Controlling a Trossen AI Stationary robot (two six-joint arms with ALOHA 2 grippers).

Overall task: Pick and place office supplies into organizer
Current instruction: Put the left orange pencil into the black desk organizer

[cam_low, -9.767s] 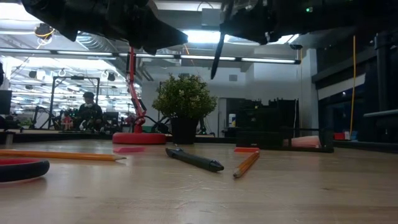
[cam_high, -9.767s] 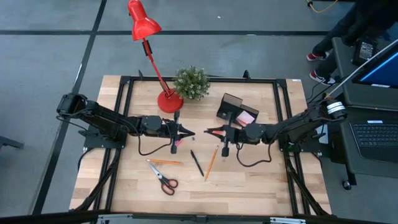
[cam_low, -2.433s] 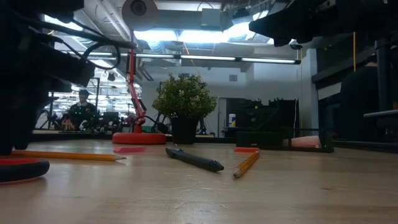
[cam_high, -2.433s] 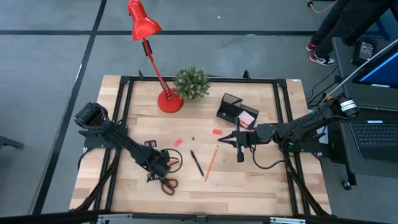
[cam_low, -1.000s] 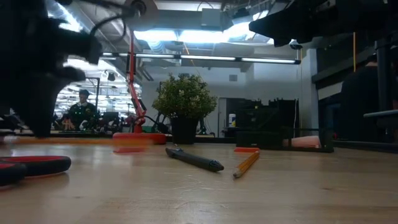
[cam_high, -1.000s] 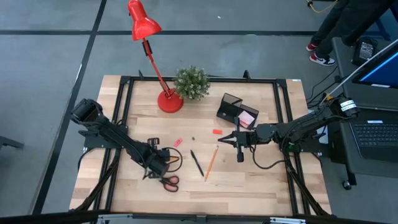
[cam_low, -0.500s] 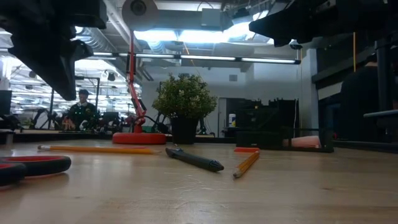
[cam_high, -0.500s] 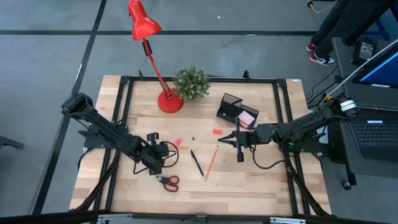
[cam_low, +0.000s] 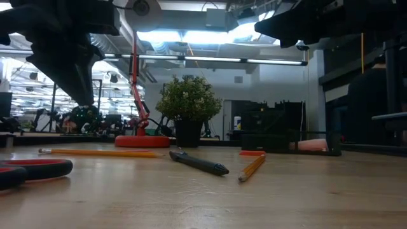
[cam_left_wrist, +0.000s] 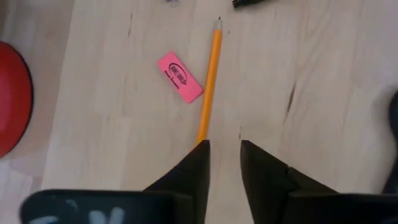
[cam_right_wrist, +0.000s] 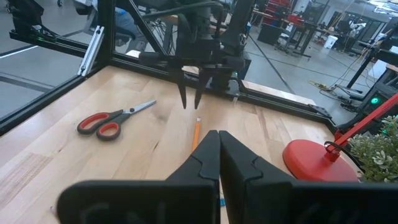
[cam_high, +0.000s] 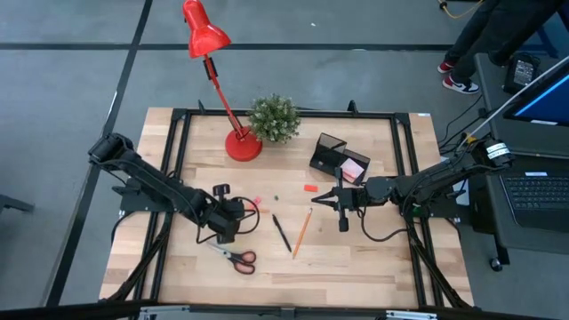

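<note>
Since half a second ago the left gripper (cam_high: 242,211) has moved down toward the pink eraser (cam_left_wrist: 180,76); its fingers (cam_left_wrist: 194,167) stand slightly parted and empty over the blunt end of an orange pencil (cam_left_wrist: 209,87). That pencil lies where it lay half a second ago, displaced from its earlier spot by the scissors.

Counted across the table: one pair of scissors, two pencils (the second (cam_high: 301,234) mid-table), one black pen (cam_high: 281,232), two erasers (pink, and red (cam_high: 310,188)), one pink sticky-note pad (cam_high: 351,168) in the black organizer (cam_high: 329,154).

The right gripper (cam_high: 339,201), unmoved, hovers with fingers pressed together, empty, beside the organizer.

The light wooden tabletop (cam_high: 364,258) also holds a red desk lamp (cam_high: 213,53) and a potted plant (cam_high: 273,118). On the right, a person's legs (cam_high: 480,40) stand by a laptop (cam_high: 536,191).
</note>
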